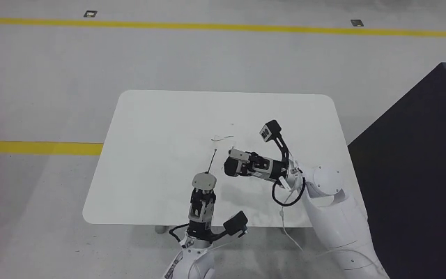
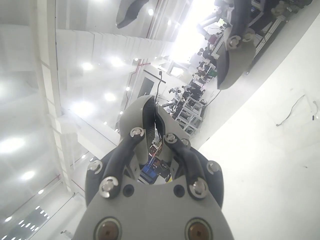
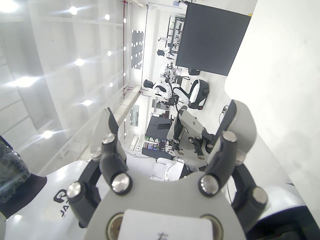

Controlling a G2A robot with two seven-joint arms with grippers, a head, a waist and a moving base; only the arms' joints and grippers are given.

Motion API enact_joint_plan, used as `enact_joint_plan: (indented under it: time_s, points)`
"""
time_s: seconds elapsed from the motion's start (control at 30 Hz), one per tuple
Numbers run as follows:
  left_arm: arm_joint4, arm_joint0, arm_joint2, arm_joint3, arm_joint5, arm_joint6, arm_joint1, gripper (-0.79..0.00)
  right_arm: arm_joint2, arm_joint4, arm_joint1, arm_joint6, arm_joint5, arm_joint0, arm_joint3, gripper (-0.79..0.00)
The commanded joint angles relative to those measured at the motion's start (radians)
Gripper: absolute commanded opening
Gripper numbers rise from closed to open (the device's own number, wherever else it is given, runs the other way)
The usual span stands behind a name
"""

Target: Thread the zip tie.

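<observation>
L gripper (image 2: 155, 108) pinched tight on black zip tie (image 2: 158, 83). The tie stands up out of the tips, above the table (image 1: 160, 139), toward its near edge, abt mid-length. R gripper (image 3: 171, 107) just beside it, twd the far right, fingers wide, nothing in them. Thin pale strand (image 1: 223, 136) lies loose nr table's middle. White label (image 3: 167, 223) on R gripper's base, print cut off, can't read.

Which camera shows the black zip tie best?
The left wrist view: the black zip tie sticks out of the shut left gripper. The top view shows a thin line; the right wrist view, a small faraway strand.
</observation>
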State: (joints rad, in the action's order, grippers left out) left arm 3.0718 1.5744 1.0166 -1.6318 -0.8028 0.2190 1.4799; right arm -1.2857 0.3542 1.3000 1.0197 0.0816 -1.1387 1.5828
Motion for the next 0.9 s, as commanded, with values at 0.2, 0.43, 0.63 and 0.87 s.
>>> enact_joint_plan:
  time_s: [0.2,0.43,0.63,0.87]
  points:
    - [0.000,-0.008,0.004,0.019,0.000,-0.034,0.002,-0.785,0.032,0.009,-0.003,0.009,-0.005,0.018,-0.015,-0.462]
    - [0.000,-0.007,0.002,0.023,-0.008,-0.059,0.003,-0.785,0.050,-0.001,-0.006,-0.006,0.004,0.032,-0.025,-0.471]
    - [0.000,-0.009,0.005,0.026,-0.009,-0.064,0.005,-0.785,0.063,-0.009,-0.009,-0.021,0.013,0.029,-0.028,-0.496]
    - [0.000,-0.011,0.004,0.031,-0.005,-0.071,0.007,-0.785,0.089,-0.020,-0.010,-0.029,0.019,0.032,-0.022,-0.563]
